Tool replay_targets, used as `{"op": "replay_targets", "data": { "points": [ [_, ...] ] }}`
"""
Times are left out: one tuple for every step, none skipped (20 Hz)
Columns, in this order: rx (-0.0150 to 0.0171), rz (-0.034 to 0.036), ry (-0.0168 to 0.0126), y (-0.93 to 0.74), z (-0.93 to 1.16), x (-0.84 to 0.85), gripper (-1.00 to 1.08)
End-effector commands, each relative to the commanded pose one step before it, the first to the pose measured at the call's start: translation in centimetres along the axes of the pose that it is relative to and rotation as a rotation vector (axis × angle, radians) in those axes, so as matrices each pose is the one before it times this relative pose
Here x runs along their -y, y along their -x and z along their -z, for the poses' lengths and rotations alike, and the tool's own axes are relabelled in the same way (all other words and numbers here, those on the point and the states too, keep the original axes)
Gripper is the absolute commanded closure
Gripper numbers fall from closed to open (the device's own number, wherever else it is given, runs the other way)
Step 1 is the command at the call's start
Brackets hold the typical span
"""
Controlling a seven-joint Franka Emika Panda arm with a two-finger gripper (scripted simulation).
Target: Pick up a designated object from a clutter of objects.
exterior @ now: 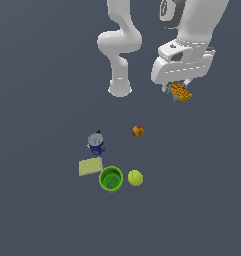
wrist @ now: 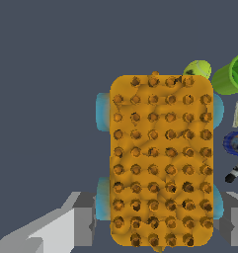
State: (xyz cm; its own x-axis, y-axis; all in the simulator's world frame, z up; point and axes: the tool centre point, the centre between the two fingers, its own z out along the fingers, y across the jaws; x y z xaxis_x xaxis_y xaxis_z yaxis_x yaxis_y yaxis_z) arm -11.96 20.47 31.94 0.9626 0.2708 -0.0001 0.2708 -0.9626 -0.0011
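While the white jointed robot arm [exterior: 123, 47] rises from its base on the dark grey desk [exterior: 37, 100], its hand [exterior: 178, 88] hangs high above the surface, clamped on the small oblong orange block with dark speckles and teal-blue bits at its edges [exterior: 180, 92]. In the wrist view that block [wrist: 161, 160] fills the middle of the picture, its studded orange face toward the camera, teal bits showing at both long sides, and a grey finger [wrist: 83, 217] pressed against each of them.

Taking the bright green open cup [exterior: 111, 179] as landmark, the rest of the clutter lies on the desk well apart from the raised block. A pale yellow flat sponge [exterior: 90, 166] sits just beside the cup on the exterior view's left. A blue-grey can-like item [exterior: 96, 142] stands beyond the sponge. A yellow-green tennis ball [exterior: 135, 177] rests just beside the cup on the exterior view's right. Smallest, a round orange-red ball [exterior: 137, 131] lies farther off, between the cup and the arm's base.
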Motion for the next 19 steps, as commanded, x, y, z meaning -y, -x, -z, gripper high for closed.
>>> {"op": "replay_targets", "data": {
  "points": [
    [0.00029, 0.00004, -0.00052, 0.781, 2.225, 0.086, 1.08],
    [0.00000, 0.00000, 0.00000, 0.256, 0.800, 0.029, 1.08],
    [-0.00018, -0.00065, 0.00014, 0.241, 0.771, 0.002, 1.08],
    [0.00000, 0.00000, 0.00000, 0.224, 0.724, 0.024, 1.08],
    [0.00000, 0.00000, 0.00000, 0.206, 0.679, 0.022, 1.08],
    [0.00000, 0.00000, 0.00000, 0.189, 0.632, 0.020, 1.08],
    [-0.00008, -0.00052, 0.00045, 0.171, 0.584, 0.012, 1.08],
    [0.00000, 0.00000, 0.00000, 0.156, 0.538, 0.016, 1.08],
    [0.00000, 0.00000, 0.00000, 0.139, 0.490, 0.014, 1.08],
    [0.00000, 0.00000, 0.00000, 0.122, 0.443, 0.013, 1.08],
    [-0.00007, -0.00053, 0.00044, 0.103, 0.395, 0.006, 1.08],
    [0.00000, 0.00000, 0.00000, 0.087, 0.348, 0.010, 1.08],
    [0.00000, 0.00000, 0.00000, 0.071, 0.301, 0.009, 1.08],
    [-0.00006, -0.00054, 0.00042, 0.053, 0.253, 0.001, 1.08],
    [0.00000, 0.00000, 0.00000, 0.041, 0.207, 0.007, 1.08],
    [0.00000, 0.00000, 0.00000, 0.029, 0.160, 0.005, 1.08],
    [0.00000, 0.00000, 0.00000, 0.019, 0.114, 0.004, 1.08],
    [0.00000, 0.00000, 0.00000, 0.010, 0.067, 0.002, 1.08],
    [0.00000, 0.00000, 0.00000, 0.003, 0.022, 0.001, 1.08]
  ]
}}
